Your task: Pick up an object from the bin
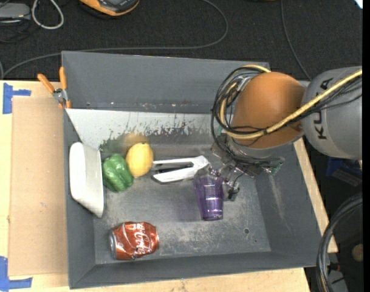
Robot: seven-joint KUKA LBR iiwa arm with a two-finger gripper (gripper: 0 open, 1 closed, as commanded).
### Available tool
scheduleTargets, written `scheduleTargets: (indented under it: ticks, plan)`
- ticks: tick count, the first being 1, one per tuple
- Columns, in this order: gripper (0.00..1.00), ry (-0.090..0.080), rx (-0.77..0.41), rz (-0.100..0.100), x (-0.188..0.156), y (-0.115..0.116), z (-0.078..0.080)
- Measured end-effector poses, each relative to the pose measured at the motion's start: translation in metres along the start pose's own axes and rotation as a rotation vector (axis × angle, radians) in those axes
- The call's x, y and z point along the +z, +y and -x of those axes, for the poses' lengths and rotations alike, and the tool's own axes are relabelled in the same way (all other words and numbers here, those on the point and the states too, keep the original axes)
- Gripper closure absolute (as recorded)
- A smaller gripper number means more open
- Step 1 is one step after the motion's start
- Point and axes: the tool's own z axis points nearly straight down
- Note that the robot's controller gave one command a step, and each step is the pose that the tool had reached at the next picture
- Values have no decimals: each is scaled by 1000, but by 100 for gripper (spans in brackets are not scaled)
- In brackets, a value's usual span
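**Gripper low over the purple cup**

The gripper [225, 182] is seen at the far end of a translucent purple cup [210, 204], which lies on the floor of the bin [172, 259]. Whether it is parted or closed cannot be told. White tongs [177, 168] lie just beside the cup, up and to its left. Beyond them a yellow lemon [139, 159] and a green pepper [116, 173] sit side by side. A crushed red can [134, 240] is well apart from the cup, down and to its left.

The grasp is judged best taken squarely across the cup's width. The smooth wall may slip or buckle if it is pinched off-centre. The tongs should be kept clear, and the lift made straight up.
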Motion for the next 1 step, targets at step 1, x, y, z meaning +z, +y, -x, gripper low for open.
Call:
scheduleTargets:
  ticks: [1]
  plan:
    - [100, -3, 3, -4, -16, 0, 1]
